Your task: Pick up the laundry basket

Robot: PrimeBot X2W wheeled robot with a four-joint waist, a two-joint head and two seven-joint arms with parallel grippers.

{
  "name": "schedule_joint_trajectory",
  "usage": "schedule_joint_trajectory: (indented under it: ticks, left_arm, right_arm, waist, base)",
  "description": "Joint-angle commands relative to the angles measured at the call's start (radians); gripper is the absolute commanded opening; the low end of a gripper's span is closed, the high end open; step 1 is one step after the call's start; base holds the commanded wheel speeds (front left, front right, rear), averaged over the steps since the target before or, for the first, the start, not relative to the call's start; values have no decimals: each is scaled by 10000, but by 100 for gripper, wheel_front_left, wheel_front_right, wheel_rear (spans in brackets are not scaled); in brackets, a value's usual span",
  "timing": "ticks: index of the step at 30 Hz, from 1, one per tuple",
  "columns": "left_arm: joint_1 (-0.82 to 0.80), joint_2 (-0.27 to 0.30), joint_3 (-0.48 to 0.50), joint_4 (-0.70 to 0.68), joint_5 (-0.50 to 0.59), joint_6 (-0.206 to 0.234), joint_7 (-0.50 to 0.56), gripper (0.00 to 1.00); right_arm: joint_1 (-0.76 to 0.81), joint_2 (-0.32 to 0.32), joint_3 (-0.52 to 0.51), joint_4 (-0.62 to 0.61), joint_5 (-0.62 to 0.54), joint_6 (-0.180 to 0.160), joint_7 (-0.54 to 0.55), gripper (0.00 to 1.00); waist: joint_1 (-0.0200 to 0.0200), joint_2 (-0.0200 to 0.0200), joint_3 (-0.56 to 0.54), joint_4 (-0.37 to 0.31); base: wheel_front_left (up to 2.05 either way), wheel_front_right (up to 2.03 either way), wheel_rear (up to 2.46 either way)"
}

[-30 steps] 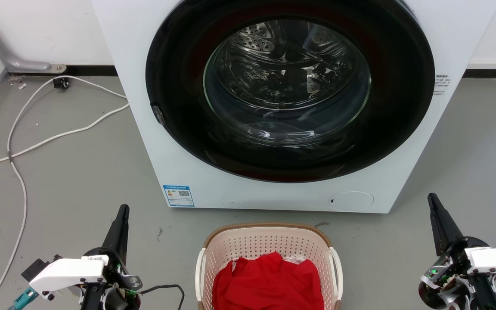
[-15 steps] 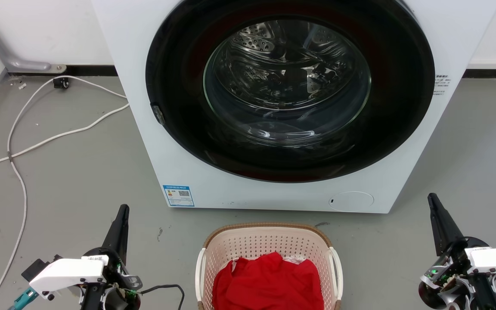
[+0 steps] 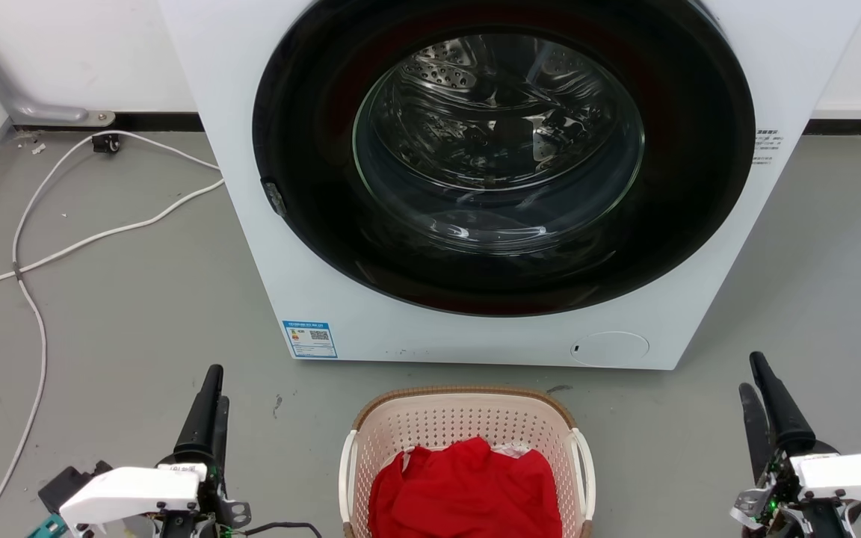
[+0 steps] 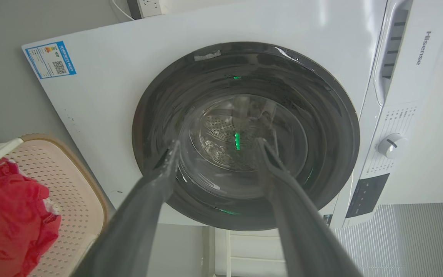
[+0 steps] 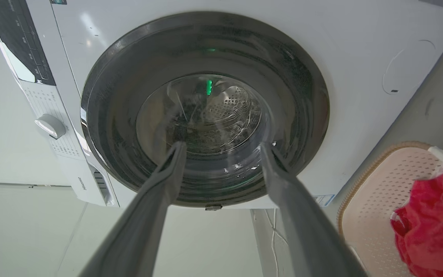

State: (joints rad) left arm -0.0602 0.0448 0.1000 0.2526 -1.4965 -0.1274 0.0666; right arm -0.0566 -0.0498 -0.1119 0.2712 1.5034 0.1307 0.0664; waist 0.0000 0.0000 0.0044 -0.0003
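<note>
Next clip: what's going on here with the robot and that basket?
The robot faces a washing machine, with the laundry basket, red cloth inside, on the floor right before it. The left gripper and right gripper hover open and empty on either side, apart from its white handles. Nothing is gripped yet.

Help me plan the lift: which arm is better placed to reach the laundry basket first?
Left, marginally. In the head view the left gripper stands nearer the laundry basket than the right gripper does. Both are open and empty, pointing toward the washing machine.
</note>
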Motion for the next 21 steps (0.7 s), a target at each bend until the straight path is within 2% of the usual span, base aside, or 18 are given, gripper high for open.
schedule_joint_trajectory:
  ticks: [1,21]
  left_arm:
    - [-143,34,-54,-344,616,39,-150,100]
    - [59,44,-626,-1208,4278,569,-954,100]
  right_arm:
    - [-78,-26,38,-398,-804,0,-146,100]
    - [341,-23,556,-1212,-5229,0,-949,100]
  waist:
    - [0,0,7,-1]
    - [0,0,67,-4]
  base:
    - [0,0,0]
    - [0,0,0]
